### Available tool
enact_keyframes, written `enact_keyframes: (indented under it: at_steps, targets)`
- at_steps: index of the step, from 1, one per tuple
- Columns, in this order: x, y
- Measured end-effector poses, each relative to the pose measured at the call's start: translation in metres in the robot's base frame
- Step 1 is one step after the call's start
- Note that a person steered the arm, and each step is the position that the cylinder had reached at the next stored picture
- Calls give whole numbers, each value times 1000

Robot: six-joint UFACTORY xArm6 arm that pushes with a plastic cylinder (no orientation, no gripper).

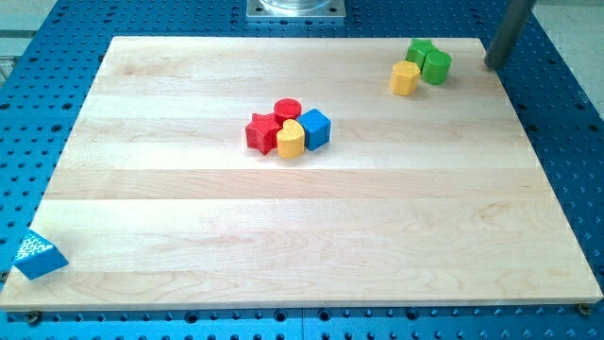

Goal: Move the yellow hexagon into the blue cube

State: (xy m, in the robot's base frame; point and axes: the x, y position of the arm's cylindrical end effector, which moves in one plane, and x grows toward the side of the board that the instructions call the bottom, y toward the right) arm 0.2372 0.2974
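Note:
A yellow block that looks hexagonal lies near the view's top right, touching a green cylinder and a green star. The blue cube sits near the board's middle. A second yellow block, rounder in shape, touches the cube's left side. A red star and a red cylinder crowd that second yellow block. My tip is at the view's top right, just past the board's right edge, to the right of the green blocks and touching no block.
The wooden board lies on a blue perforated table. A blue patterned wedge sits at the board's bottom left corner. A metal mount is at the view's top centre.

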Motion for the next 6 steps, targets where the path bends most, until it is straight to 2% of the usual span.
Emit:
enact_keyframes:
  at_steps: [1, 2, 3, 6]
  targets:
    - [4, -63]
    - [41, -80]
    - [41, -55]
    - [61, -183]
